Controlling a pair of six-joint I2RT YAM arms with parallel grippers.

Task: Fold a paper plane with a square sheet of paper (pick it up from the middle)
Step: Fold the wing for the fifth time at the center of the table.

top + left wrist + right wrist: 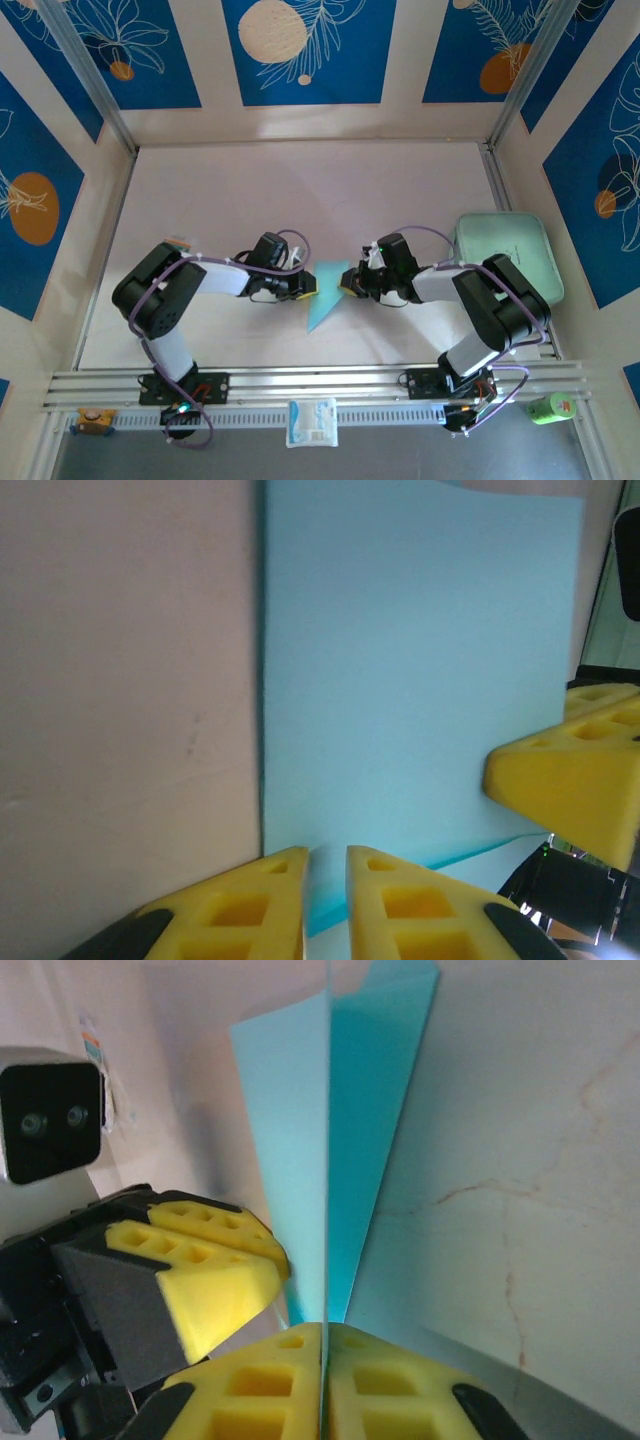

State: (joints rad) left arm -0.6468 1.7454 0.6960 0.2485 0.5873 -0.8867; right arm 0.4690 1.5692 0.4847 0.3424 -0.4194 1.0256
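The light blue paper plane (328, 291), folded to a pointed dart with a centre crease, sits at the table's middle between both grippers, its tip toward the near edge. My right gripper (325, 1335) is shut on the upright crease of the plane (290, 1120). In the top view this right gripper (351, 284) meets the paper from the right. My left gripper (327, 880) is open by a narrow gap, with a flat wing of the plane (420, 660) lying between and beyond its fingers. From above, the left gripper (304, 286) is at the paper's left edge.
A mint-green tray (505, 256) sits right of the right arm. On the rail in front lie a small white packet (312, 422), a green object (552, 407) at the right and a small orange item (90, 416) at the left. Patterned walls enclose the table.
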